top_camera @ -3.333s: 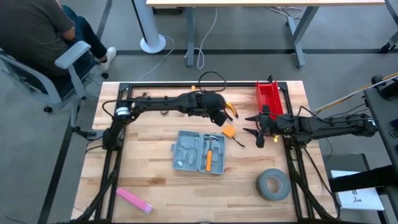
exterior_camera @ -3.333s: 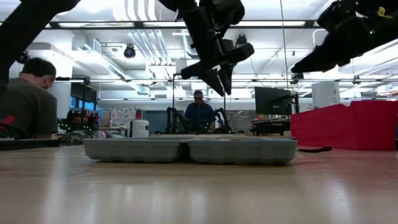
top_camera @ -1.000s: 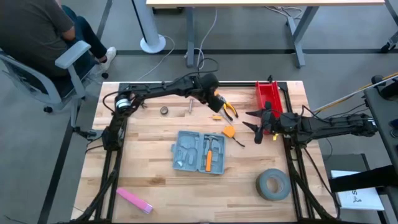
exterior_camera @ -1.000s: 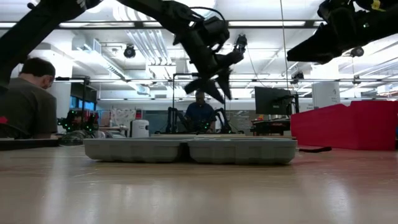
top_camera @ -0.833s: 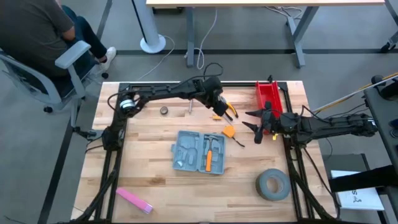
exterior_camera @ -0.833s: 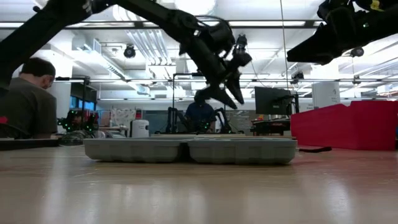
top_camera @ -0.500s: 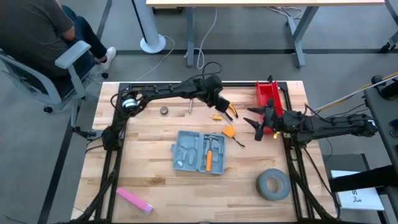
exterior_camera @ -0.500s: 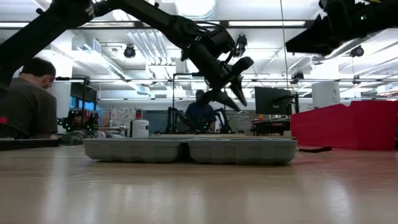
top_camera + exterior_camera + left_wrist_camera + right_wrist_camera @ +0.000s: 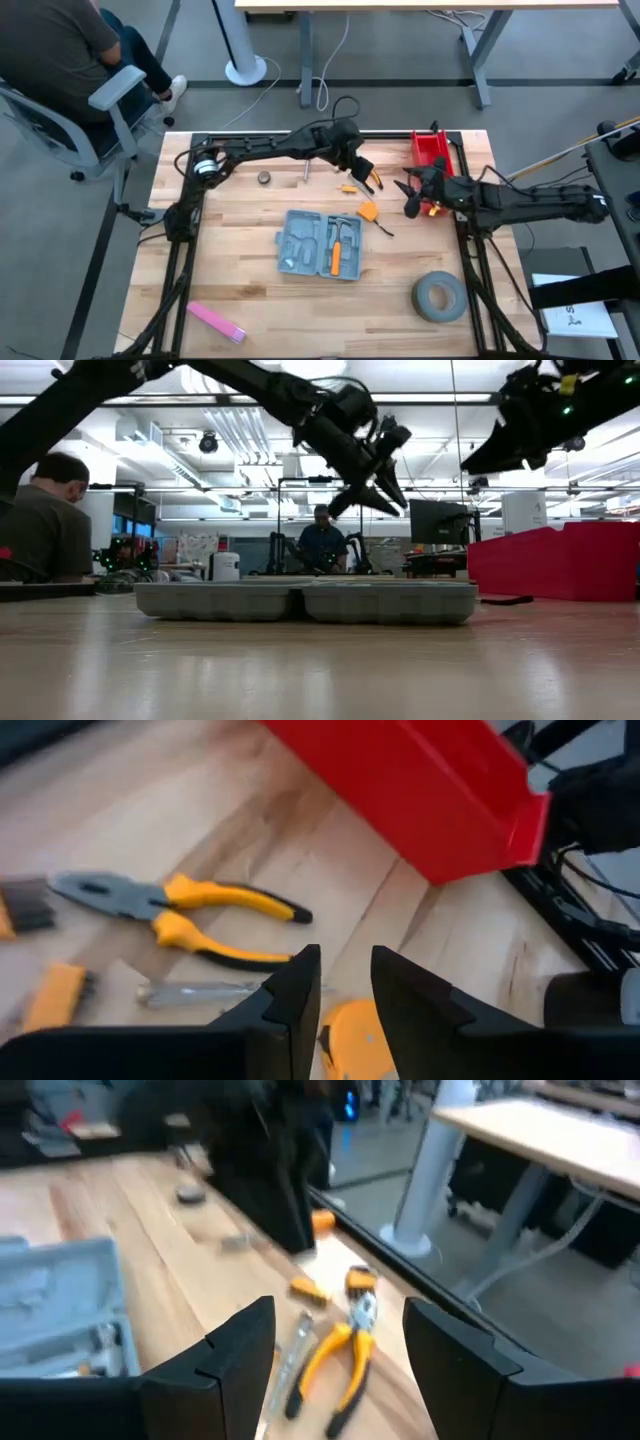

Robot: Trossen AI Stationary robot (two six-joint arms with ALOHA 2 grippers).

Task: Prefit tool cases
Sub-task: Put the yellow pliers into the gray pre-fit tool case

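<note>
Change: left gripper has swung right over the yellow-handled pliers at the far side, fingers still slightly parted, empty
Meaning: probably about to pick a tool
Right gripper: released, hovering by red bin
Tool case: open, mid-table
Around: orange tape measure, tape roll; nothing blocks the pliers

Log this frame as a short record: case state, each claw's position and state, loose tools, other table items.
case: tool case lies open mid-table, tools in its recesses
left claw: left claw above the yellow-handled pliers, narrow gap between its fingers, holding nothing
right claw: right claw open, beside the red bin, empty
loose tools: pliers, orange tape measure
other: grey tape roll, pink block
</note>
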